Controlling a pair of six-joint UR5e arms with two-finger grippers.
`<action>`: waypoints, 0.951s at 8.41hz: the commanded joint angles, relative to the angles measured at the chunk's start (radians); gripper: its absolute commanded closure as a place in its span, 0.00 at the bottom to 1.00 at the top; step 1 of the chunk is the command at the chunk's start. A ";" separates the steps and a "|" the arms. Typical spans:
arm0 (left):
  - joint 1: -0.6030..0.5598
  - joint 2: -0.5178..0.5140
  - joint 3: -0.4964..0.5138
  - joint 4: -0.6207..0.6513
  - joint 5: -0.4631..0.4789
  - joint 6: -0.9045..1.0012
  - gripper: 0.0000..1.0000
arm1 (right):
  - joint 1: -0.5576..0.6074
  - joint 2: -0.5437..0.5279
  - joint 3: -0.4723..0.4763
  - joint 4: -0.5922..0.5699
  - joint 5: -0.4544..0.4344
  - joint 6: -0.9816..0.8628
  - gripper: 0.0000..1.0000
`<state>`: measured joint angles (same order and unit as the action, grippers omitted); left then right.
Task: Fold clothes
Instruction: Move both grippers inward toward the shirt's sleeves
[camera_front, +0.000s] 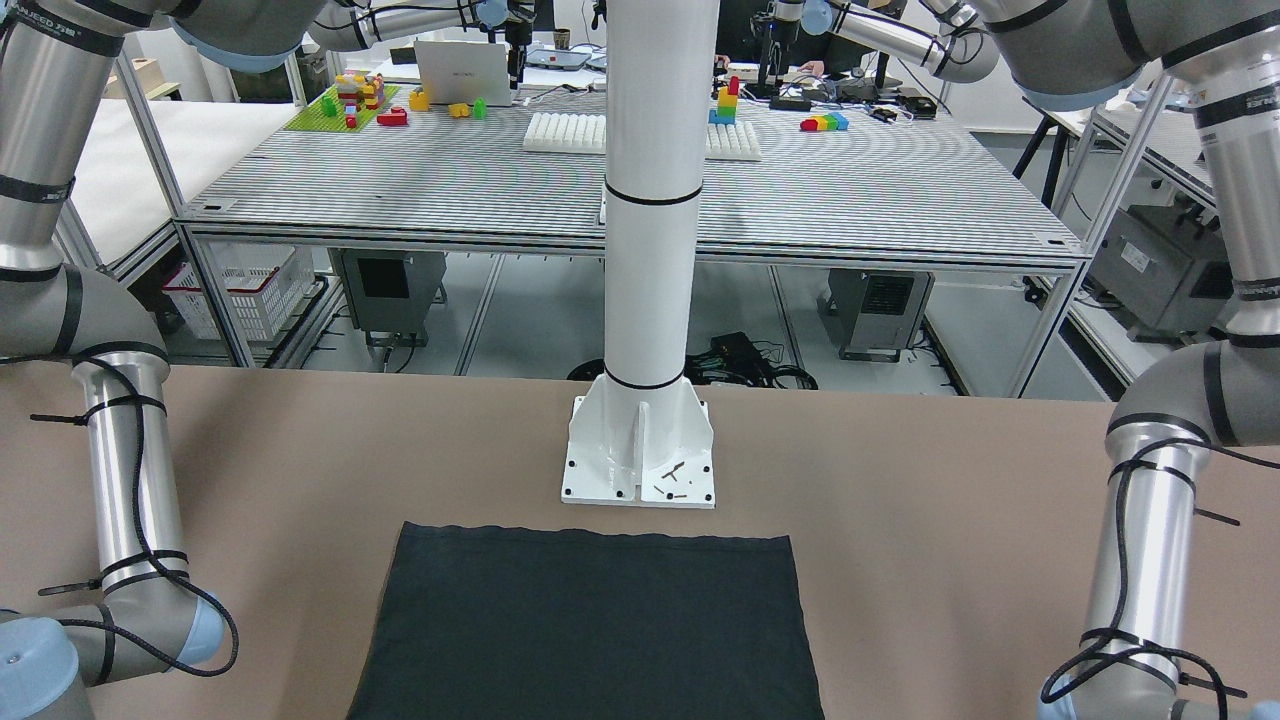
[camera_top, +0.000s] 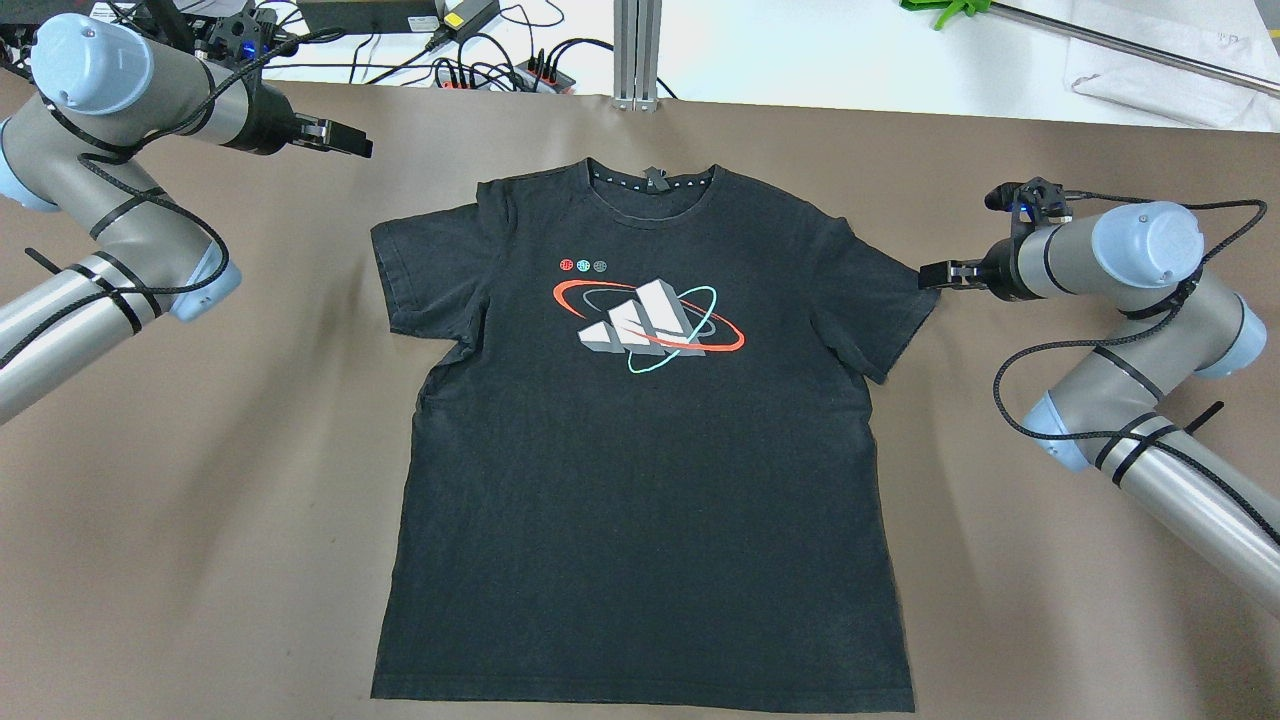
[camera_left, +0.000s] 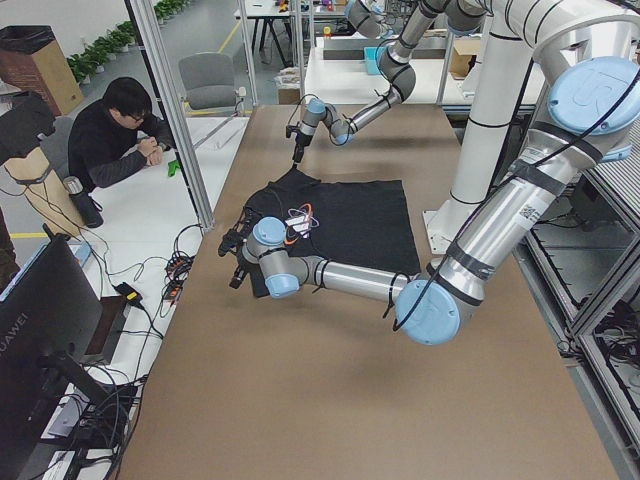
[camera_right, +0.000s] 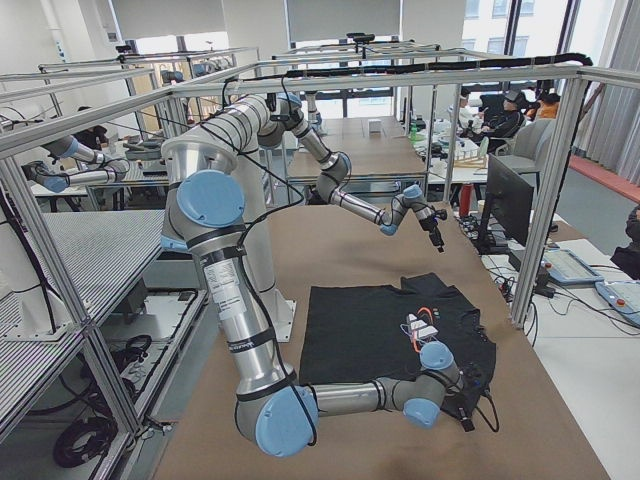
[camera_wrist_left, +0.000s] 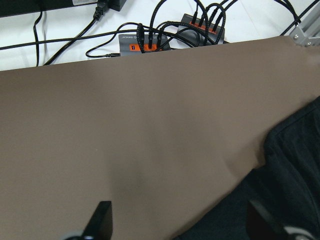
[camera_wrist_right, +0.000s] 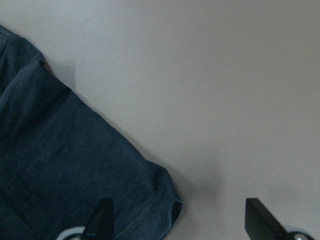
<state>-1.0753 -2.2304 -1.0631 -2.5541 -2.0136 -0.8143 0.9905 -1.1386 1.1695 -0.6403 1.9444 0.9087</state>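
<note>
The right gripper (camera_top: 932, 273) is holding its fingers spread wide just off the hem corner of the black T-shirt's (camera_top: 640, 450) sleeve (camera_top: 893, 312). Its wrist view is cutting off all but the fingertips (camera_wrist_right: 102, 220), with that corner lying between them. The left gripper (camera_top: 345, 143) is also standing wide apart, over bare table (camera_top: 200, 550) near the other sleeve and clear of the cloth. The T-shirt is lying flat and print up between the arms, and the front-facing view is showing only its hem end near the white pole's base plate (camera_front: 640, 470), the rest running off the bottom edge.
</note>
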 joint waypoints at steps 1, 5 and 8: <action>0.001 -0.002 0.000 0.000 0.001 0.000 0.06 | -0.013 0.026 -0.039 0.001 -0.018 0.002 0.08; 0.001 -0.021 0.021 0.002 0.001 0.000 0.06 | -0.027 0.026 -0.039 0.001 -0.024 0.010 0.38; 0.000 -0.022 0.020 0.002 0.001 0.000 0.06 | -0.041 0.025 -0.039 -0.001 -0.025 0.009 0.66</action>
<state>-1.0747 -2.2512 -1.0427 -2.5525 -2.0126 -0.8145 0.9572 -1.1131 1.1303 -0.6403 1.9199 0.9176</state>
